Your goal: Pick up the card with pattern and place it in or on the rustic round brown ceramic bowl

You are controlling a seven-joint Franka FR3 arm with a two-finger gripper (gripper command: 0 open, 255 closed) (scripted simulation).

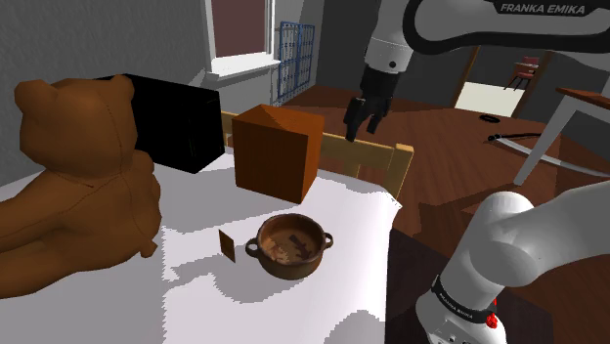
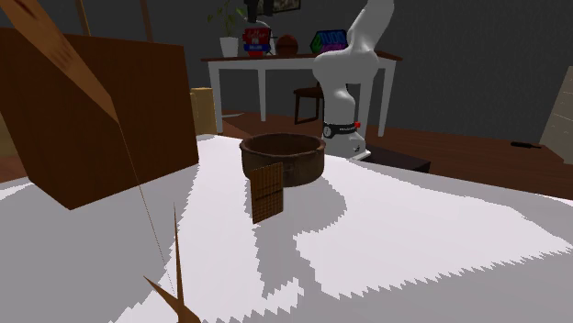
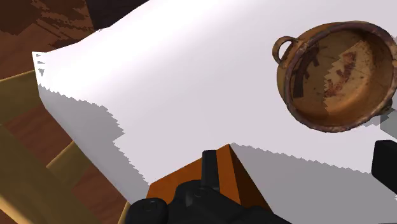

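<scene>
In the shoulder view I see the card (image 1: 227, 246) standing upright on its edge, long axis vertical. It sits just beside the bowl (image 1: 288, 246) on its teddy bear (image 1: 73, 186) side, with open white tabletop (image 1: 196, 303) around it. The gripper (image 1: 362, 115) hangs beyond the bowl, near the brown box (image 1: 277, 151).

In the second exterior view the card (image 2: 267, 193) is brown and grid-patterned, its face turned away from the bowl (image 2: 283, 158).

In the wrist view the fingers (image 3: 210, 167) are spread apart over the box, with open tabletop between it and the bowl (image 3: 337, 76).

Card (image 1: 227, 245) stands on table (image 1: 354, 242) just beside bowl (image 1: 290, 246); box (image 1: 277, 153) behind them, teddy bear (image 1: 73, 186) at shoulder view's left.
</scene>
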